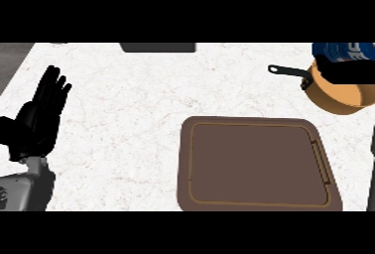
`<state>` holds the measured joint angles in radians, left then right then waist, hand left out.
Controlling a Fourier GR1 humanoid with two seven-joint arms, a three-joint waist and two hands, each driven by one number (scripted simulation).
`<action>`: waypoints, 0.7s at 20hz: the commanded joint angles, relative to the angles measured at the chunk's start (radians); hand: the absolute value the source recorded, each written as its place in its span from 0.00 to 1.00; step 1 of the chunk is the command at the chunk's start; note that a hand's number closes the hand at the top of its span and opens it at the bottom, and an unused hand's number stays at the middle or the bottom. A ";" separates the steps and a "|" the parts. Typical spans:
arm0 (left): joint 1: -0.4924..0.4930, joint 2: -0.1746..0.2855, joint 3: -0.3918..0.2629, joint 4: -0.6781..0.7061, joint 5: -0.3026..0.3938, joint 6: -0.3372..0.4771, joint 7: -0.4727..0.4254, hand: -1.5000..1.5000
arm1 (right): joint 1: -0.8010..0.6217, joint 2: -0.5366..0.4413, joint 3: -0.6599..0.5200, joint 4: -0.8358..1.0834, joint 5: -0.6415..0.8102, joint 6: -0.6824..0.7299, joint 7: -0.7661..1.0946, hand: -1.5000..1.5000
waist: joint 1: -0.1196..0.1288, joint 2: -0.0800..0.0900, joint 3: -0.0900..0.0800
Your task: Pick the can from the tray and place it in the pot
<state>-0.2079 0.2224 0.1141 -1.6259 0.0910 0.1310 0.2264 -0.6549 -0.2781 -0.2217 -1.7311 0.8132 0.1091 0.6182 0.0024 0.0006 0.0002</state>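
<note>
— Where is the can (344, 51)?
— Not on the tray (256, 163). The right hand (351, 72) is curled round it, over the pot's (338, 99) far rim.
— What remains?
— Apparently lowering it in and letting go. The left hand (40, 116) rests open, fingers up, at the left.

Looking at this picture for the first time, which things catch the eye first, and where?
The large brown tray, bare, fills the lower middle. At the upper right a blue can shows just above an orange pot, with the black right hand across the pot's mouth. The left hand rests open at the left edge.
</note>
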 commanded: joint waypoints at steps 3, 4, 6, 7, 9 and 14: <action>0.040 -0.012 -0.010 -0.026 -0.011 -0.011 -0.010 0.50 | 0.026 -0.064 -0.126 0.201 -0.093 -0.079 -0.162 1.00 | 0.004 0.001 0.000; -0.016 0.001 0.008 -0.011 -0.001 -0.002 0.024 0.50 | -0.003 -0.088 -0.137 0.297 -0.067 -0.120 -0.206 1.00 | 0.007 0.003 0.000; -0.005 0.008 0.010 -0.007 0.010 -0.024 0.016 0.50 | -0.043 -0.074 -0.203 0.311 -0.177 -0.142 -0.250 1.00 | 0.007 0.003 0.001; 0.016 -0.040 -0.025 -0.026 -0.021 0.012 0.000 0.50 | -0.028 -0.068 -0.179 0.354 -0.130 -0.199 -0.272 1.00 | 0.006 0.002 0.000; 0.012 -0.010 -0.007 -0.014 -0.006 -0.015 -0.003 0.50 | 0.038 -0.175 -0.092 0.382 0.092 -0.208 -0.292 1.00 | 0.015 0.010 0.000; 0.023 -0.028 -0.041 -0.044 -0.022 -0.013 0.010 0.50 | -0.037 -0.274 -0.105 0.661 0.192 -0.309 -0.359 1.00 | 0.029 0.010 0.001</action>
<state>-0.2068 0.1991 0.0883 -1.6554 0.0717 0.1300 0.2369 -0.6687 -0.4816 -0.3210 -1.2430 0.9358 -0.1329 0.3283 0.0234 0.0097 0.0004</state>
